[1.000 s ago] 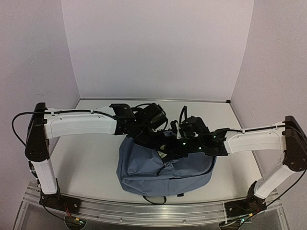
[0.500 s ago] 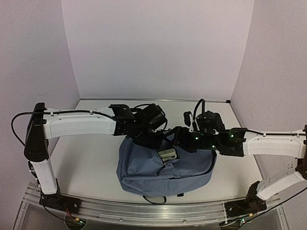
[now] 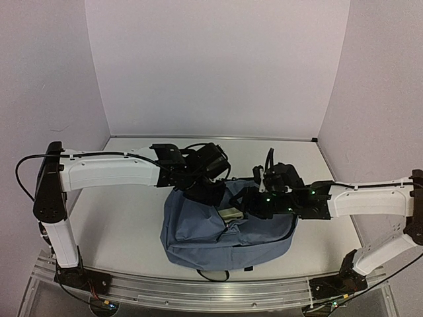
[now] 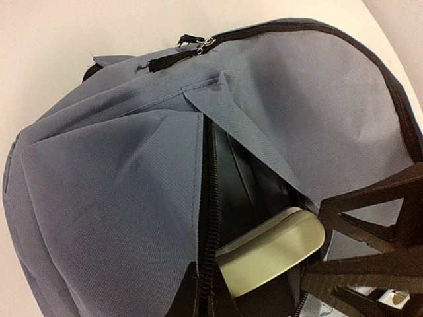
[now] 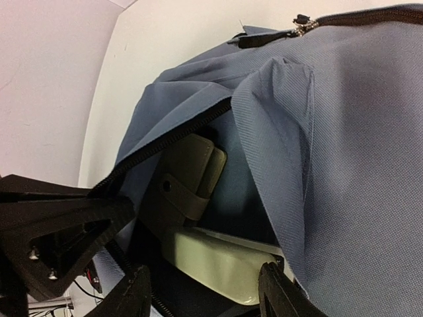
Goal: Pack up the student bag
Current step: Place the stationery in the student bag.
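Observation:
The student bag [image 3: 198, 231], dusty blue, lies in the middle of the table with its main zip open. My left gripper [image 4: 201, 300] is shut on the zip edge [image 4: 210, 218] and holds the opening apart; from above it sits at the bag's top [image 3: 208, 193]. A pale cream case [image 5: 211, 261] lies in the mouth of the opening, half inside, also visible from the left wrist [image 4: 271, 249]. My right gripper [image 5: 208, 294] stands open astride this case; its right fingertip [image 5: 277, 290] is at the case's end, the left one apart. Deeper inside rests an olive pouch [image 5: 188, 175].
The bag's black zip pullers [image 4: 198, 45] lie at its far end. A black strap loop [image 3: 211, 274] pokes out at the bag's near edge. The white table [image 3: 119, 224] shows on both sides, with walls close at left, right and back.
The right arm drew back to the right, uncovering the cream case in the opening, then came forward over it again. The left arm and the bag stayed put.

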You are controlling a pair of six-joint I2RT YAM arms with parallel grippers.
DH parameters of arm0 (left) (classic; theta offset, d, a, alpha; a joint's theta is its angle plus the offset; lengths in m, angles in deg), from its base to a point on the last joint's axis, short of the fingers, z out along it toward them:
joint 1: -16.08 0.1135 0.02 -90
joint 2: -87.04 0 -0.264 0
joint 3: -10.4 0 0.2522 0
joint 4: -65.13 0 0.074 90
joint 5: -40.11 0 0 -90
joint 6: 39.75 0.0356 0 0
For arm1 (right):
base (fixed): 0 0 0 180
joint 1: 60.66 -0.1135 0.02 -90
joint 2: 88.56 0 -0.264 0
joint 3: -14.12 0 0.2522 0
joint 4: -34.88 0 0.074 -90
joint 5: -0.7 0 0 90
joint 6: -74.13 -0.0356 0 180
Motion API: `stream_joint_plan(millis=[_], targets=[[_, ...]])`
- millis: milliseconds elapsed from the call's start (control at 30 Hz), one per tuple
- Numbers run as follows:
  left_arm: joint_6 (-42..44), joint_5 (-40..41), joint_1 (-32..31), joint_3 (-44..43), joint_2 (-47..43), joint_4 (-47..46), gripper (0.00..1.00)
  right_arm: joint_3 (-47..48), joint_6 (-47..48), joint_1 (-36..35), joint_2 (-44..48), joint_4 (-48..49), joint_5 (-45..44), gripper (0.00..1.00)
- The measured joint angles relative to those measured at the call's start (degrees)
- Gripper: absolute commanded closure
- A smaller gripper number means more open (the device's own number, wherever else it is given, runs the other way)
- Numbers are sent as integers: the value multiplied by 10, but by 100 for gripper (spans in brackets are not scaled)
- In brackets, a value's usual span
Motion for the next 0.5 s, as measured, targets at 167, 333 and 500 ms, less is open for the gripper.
stream_joint_plan(millis=[167, 333, 500], targets=[[0, 0, 0, 0, 0, 1, 100, 0, 0, -2, -24, -8, -15, 53], [1, 1, 0, 0, 0, 4, 100, 0, -2, -8, -26, -17, -25, 55], [4, 3, 0, 0, 0, 4, 100, 0, -7, -9, -26, -29, -27, 65]])
